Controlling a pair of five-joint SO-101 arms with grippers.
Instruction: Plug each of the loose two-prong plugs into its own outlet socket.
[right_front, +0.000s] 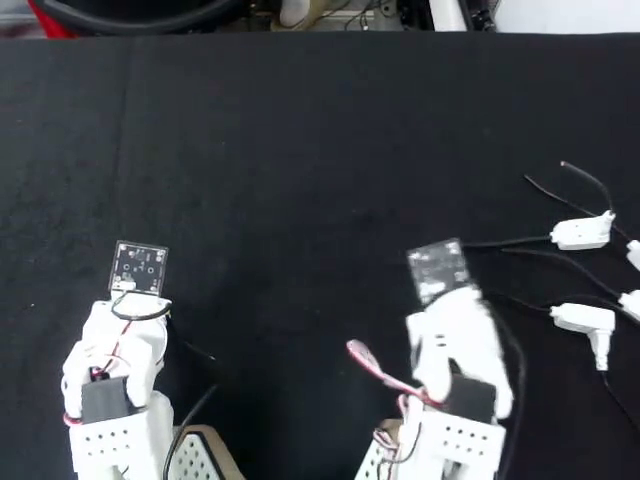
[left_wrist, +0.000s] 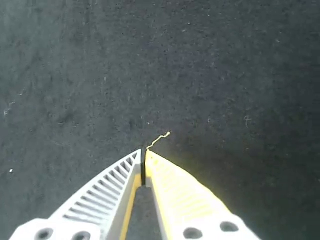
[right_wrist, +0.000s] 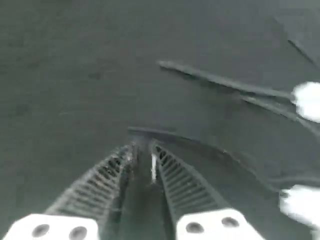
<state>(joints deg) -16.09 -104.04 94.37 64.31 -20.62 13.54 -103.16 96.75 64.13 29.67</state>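
High view: on the black table cover (right_front: 300, 150), the farther two-prong plug (right_front: 582, 232) and nearer two-prong plug (right_front: 585, 318) are seen beside the right arm (right_front: 455, 345), well apart from the left arm (right_front: 115, 350). They are judged light and rigid, on thin limp cords (right_front: 510, 243); the white body's flanks are best gripped. Left wrist view: the left gripper (left_wrist: 145, 156) is closed and empty. Right wrist view: the right gripper (right_wrist: 144, 150) is nearly closed and empty, both plugs lying well apart to one side.

2 grippers (left_wrist: 144, 155) (right_wrist: 143, 149), 4 wht connectors (right_front: 580, 232) (right_front: 585, 318) (right_front: 634, 256) (right_front: 631, 301)
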